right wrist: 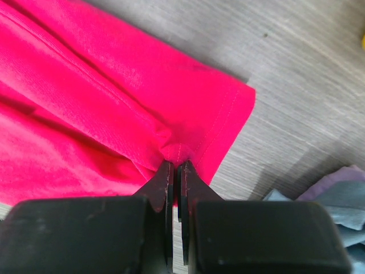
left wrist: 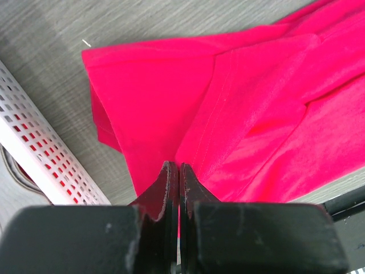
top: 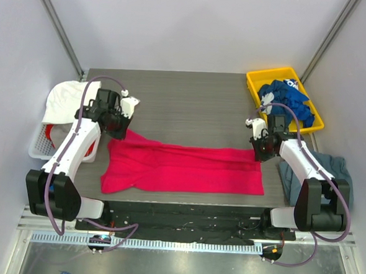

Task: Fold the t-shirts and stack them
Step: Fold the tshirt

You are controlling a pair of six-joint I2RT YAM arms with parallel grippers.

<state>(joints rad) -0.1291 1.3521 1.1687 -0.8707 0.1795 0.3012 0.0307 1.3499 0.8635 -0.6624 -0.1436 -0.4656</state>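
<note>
A bright pink-red t-shirt (top: 187,169) lies spread lengthwise across the near half of the table. My left gripper (top: 118,133) is at its far left corner, and in the left wrist view the jaws are shut with red cloth (left wrist: 245,114) in the slit between them. At the far right corner my right gripper (top: 261,155) is shut on a puckered bit of the hem (right wrist: 181,152). Royal blue t-shirts (top: 286,98) are heaped in a yellow bin. A slate grey-blue t-shirt (top: 331,168) lies at the table's right edge, beside the right arm.
The yellow bin (top: 256,79) stands at the far right corner. A white slotted basket (top: 41,146) with a white cloth (top: 64,99) over it sits off the left edge, close to the left arm. The grey-blue cloth (right wrist: 342,197) lies just right of the right fingers.
</note>
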